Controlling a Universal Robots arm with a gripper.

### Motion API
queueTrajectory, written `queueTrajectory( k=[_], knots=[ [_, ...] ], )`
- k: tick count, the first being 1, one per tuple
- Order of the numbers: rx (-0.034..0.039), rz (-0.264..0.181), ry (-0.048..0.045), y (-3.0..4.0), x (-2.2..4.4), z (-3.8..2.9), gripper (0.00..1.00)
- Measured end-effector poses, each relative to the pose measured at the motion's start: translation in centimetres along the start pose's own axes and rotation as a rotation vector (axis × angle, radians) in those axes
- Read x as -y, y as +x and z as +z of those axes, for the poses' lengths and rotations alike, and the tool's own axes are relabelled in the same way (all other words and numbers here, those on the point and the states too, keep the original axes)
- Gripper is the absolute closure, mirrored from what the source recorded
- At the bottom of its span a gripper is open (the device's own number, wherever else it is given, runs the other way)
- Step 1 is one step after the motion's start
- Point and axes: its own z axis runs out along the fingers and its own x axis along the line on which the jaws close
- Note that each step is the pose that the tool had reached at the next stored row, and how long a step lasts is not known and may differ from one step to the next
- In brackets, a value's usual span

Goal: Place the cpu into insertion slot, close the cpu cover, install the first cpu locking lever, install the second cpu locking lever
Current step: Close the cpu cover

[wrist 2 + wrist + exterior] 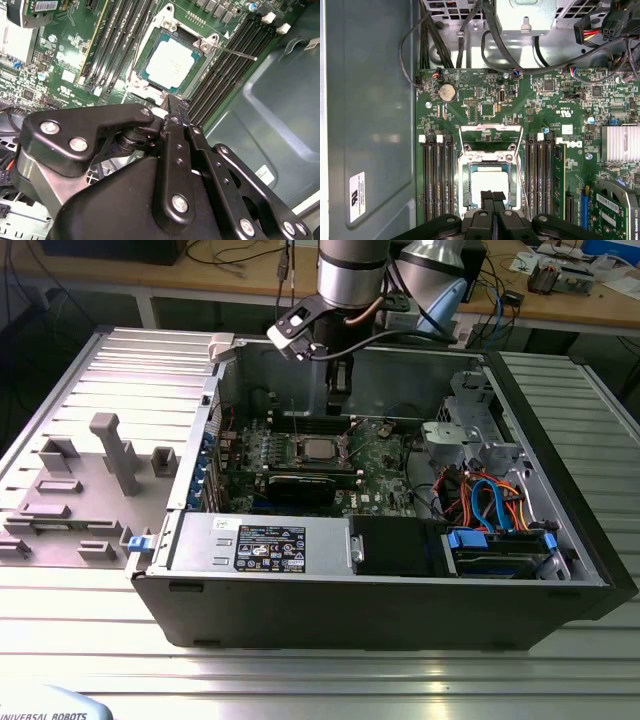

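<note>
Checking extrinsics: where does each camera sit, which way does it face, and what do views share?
Exterior view: off the arm, raised, looking down into the open case; arm and gripper show.
First wrist view: on the wrist, facing straight down onto the motherboard; fingers over the cpu.
Second wrist view: on the wrist, looking obliquely past the gripper's linkage.
Shared: all show the cpu.

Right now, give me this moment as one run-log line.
cpu: seated in insertion slot | cpu cover: open | locking lever: released | gripper: shut, empty, over cpu
</note>
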Motion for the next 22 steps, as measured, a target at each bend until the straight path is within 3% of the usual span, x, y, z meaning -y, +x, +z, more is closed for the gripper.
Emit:
queueTrajectory(
  k=[7,13,22],
  knots=[
    [0.0,0.0,0.0,0.0,-0.45,0.0,0.89],
    [0.0,0.0,0.0,0.01,-1.37,0.0,0.89],
    [0.0,0.0,0.0,0.01,-1.56,0.0,0.89]
  ],
)
